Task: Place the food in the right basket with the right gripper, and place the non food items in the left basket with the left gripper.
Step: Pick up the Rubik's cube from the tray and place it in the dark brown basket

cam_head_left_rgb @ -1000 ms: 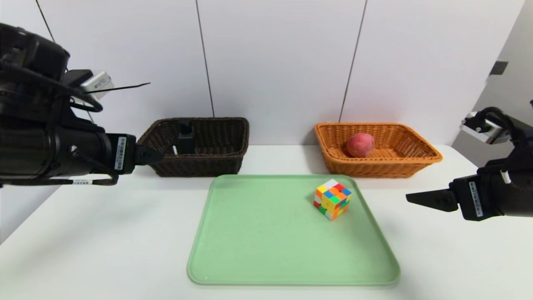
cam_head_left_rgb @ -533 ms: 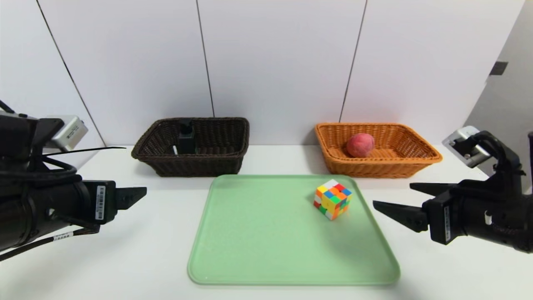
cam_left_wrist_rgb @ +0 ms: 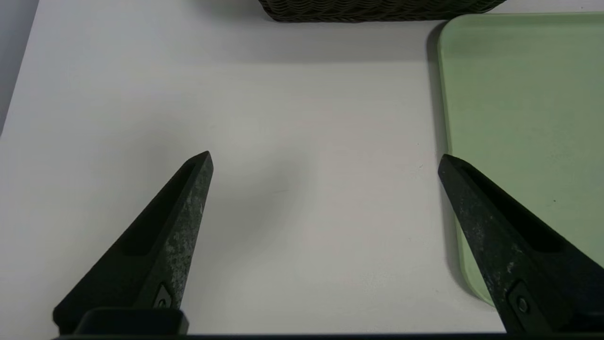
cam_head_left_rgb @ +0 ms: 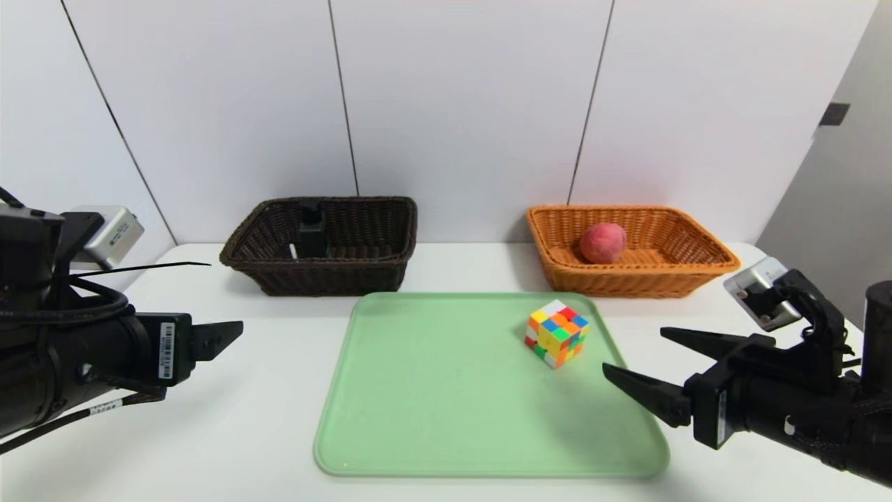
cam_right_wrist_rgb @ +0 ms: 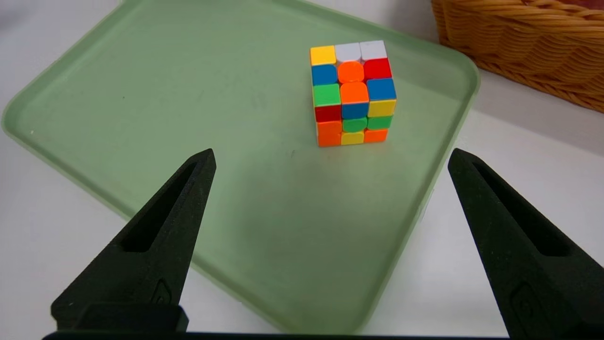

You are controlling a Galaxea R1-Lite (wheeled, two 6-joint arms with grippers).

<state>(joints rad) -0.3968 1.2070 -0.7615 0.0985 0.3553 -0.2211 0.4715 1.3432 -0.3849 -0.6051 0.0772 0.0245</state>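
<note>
Puzzle cube (cam_head_left_rgb: 557, 332) sits at two o'clock on the green tray (cam_head_left_rgb: 446, 446): light, rigid, slick plastic. I'd pinch two opposite flat faces with the left end effector (cam_left_wrist_rgb: 325, 160), fingers spread; right end effector (cam_head_left_rgb: 644, 355) also spread, empty.

1. This looks like a lab or test room set up for robot trials, not a home or kitchen.
2. A bare white table (cam_head_left_rgb: 230, 418) stands against a plain wall of white panels (cam_head_left_rgb: 460, 104) split by thin dark seams, with no decoration or household fittings.
3. The props are laid out in order: a green tray (cam_head_left_rgb: 446, 432) in the middle and two wicker baskets, dark brown (cam_head_left_rgb: 334, 279) and orange (cam_head_left_rgb: 627, 282), set apart at the back.
</note>
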